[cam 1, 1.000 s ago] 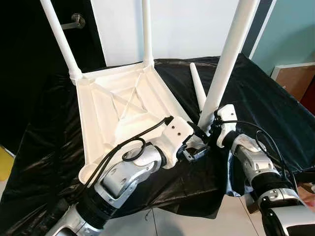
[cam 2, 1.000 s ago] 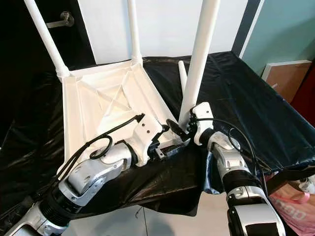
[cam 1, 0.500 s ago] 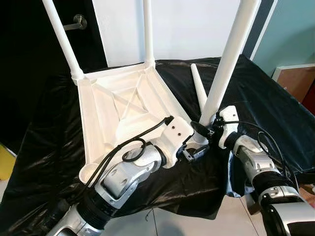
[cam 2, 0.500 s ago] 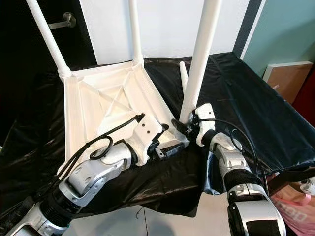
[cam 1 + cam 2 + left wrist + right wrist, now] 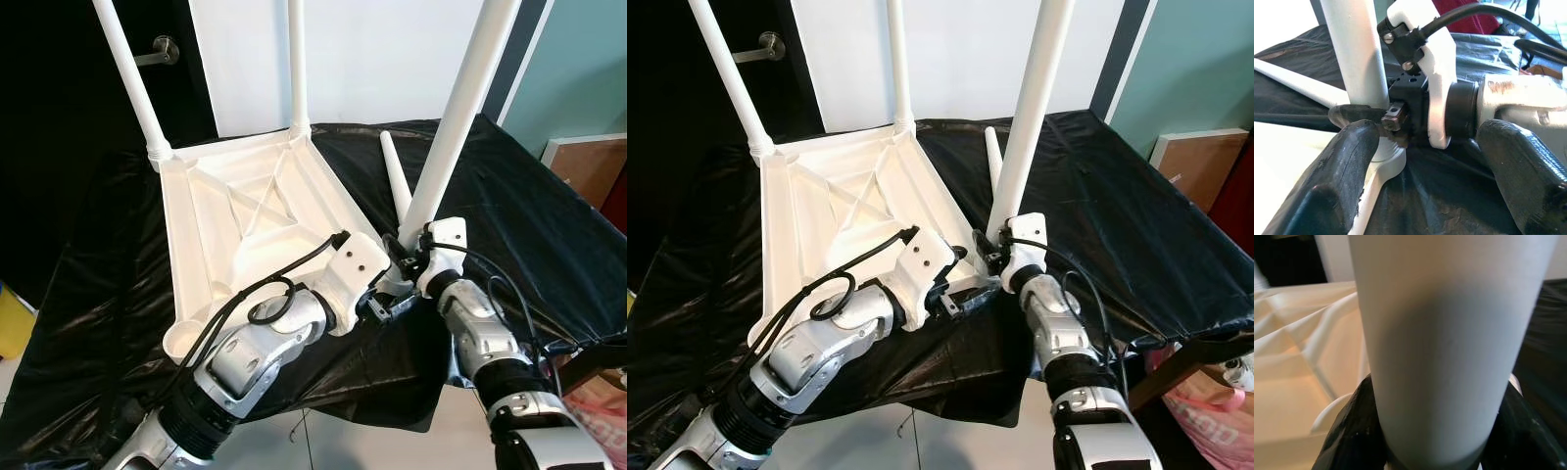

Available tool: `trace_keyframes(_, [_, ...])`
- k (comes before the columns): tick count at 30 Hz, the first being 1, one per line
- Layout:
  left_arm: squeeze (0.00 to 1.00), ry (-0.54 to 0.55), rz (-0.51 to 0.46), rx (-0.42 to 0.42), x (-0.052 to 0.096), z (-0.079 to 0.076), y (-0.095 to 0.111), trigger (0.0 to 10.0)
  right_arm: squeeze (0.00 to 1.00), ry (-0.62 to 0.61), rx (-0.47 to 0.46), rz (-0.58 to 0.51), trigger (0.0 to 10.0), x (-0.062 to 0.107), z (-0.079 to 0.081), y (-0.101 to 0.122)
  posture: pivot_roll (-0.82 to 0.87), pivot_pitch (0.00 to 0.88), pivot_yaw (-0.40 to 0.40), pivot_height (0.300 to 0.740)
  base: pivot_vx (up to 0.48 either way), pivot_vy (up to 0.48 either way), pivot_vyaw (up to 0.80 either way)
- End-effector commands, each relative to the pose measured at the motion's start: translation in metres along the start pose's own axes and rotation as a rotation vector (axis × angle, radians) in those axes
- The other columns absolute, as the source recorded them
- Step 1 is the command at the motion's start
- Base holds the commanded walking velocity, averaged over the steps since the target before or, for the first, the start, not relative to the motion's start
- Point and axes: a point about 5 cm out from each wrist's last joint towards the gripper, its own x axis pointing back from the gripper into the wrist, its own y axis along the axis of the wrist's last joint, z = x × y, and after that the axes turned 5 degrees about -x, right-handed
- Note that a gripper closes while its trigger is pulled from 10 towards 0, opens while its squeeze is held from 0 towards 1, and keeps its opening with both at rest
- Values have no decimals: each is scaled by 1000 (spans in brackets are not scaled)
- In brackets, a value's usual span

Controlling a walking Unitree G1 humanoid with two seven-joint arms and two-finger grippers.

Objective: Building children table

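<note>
Inverted white table top [image 5: 250, 220] on black sheet [image 5: 529, 206] | right gripper [image 5: 409, 253] clamped on near leg [image 5: 453, 122] | left gripper [image 5: 1415, 161] fingers apart at corner | loose leg [image 5: 394, 174] behind | white wall [image 5: 392, 59]

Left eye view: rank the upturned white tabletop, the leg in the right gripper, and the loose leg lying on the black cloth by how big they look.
1. Upturned white tabletop.
2. Leg held by the right gripper: the gripped leg looks longer and thicker, but it is nearer the camera.
3. Loose leg on the black cloth, farther off, so its true size against the gripped leg is unsure.
</note>
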Motion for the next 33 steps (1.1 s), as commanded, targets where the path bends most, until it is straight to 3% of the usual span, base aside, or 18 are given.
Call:
trace_keyframes(1, [0, -26, 7, 0, 1, 1, -3, 10000, 0, -163, -53, 82, 10000, 10, -11, -20, -103, 0, -34, 740, 0, 0, 0])
trace_keyframes(4, [0, -21, 8, 1, 2, 2, -4, 10000, 0, -214, -67, 77, 10000, 12, -9, -22, -103, 0, -34, 740, 0, 0, 0])
trace_keyframes(7, [0, -17, 6, 9, 2, 2, -4, 10000, 0, -195, -113, 64, 10000, 15, 10, -22, -113, 0, -26, 740, 0, 0, 0])
trace_keyframes(16, [0, -21, 6, 8, 2, 2, -4, 10000, 0, -200, -89, 34, 10000, 17, 12, -15, -116, 1, -18, 740, 0, 0, 0])
trace_keyframes(17, [0, -21, 7, 8, 2, 3, -4, 10000, 553, -194, -86, 22, 10000, 17, 13, -13, -115, 2, -18, 740, 0, 0, 0])
trace_keyframes(18, [0, -21, 8, 7, 2, 3, -4, 10000, 1000, -186, -84, 8, 10000, 17, 13, -10, -115, 2, -18, 740, 0, 0, 0])
trace_keyframes(26, [0, -19, 6, 7, 2, 3, -3, 10000, 1000, -110, -77, -56, 10000, 20, 7, 5, -111, 2, -18, 740, 0, 0, 0])
trace_keyframes(28, [0, -16, 5, 7, 3, 4, -3, 10000, 1000, 13, -40, -73, 10000, 24, -6, 14, -114, 0, -20, 740, 0, 0, 0])
trace_keyframes(30, [0, -16, 5, 7, 3, 4, -3, 10000, 1000, 13, -40, -73, 10000, 24, -6, 14, -114, 0, -20, 740, 0, 0, 0])
trace_keyframes(33, [0, -14, 5, 6, 3, 4, -3, 10000, 1000, 121, -2, -66, 10000, 26, -16, 20, -118, 0, -19, 740, 0, 0, 0])
